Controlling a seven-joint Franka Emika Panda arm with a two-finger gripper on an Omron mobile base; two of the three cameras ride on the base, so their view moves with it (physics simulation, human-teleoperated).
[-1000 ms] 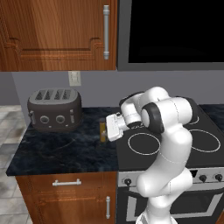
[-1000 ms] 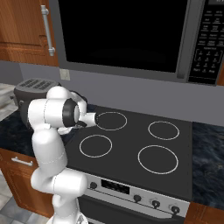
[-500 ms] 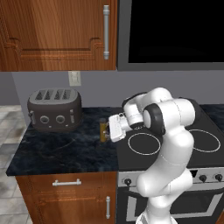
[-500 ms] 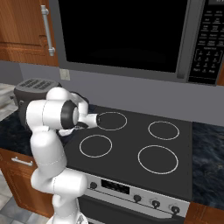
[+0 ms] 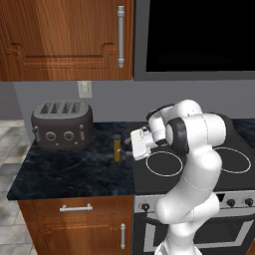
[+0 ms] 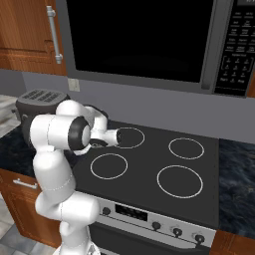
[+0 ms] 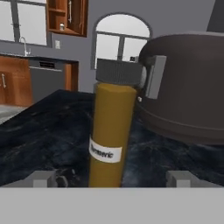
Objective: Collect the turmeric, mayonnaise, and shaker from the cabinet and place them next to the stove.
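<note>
Ochre cylindrical turmeric (image 7: pixel 111 133), marbled counter (image 5: pixel 69 172)

A home kitchen: stove (image 6: pixel 164 164), microwave (image 6: pixel 149 40), toaster (image 5: pixel 62 124), wooden cabinets (image 5: pixel 64 40)

White glossy arm (image 5: pixel 191 199) showing rounded, bulbous link shells, thick tube-like segments stacking from base upward; dark grey-black rings sitting at the joints, one big dark disc facing out on the elbow housing (image 6: pixel 77 134); boxy white hand block (image 5: pixel 141 143) carrying small dark details on its face; gripper (image 7: pixel 112 178) showing two short grey finger tips; surfaces looking smooth, plastic-like, no cables or markings readable
</note>
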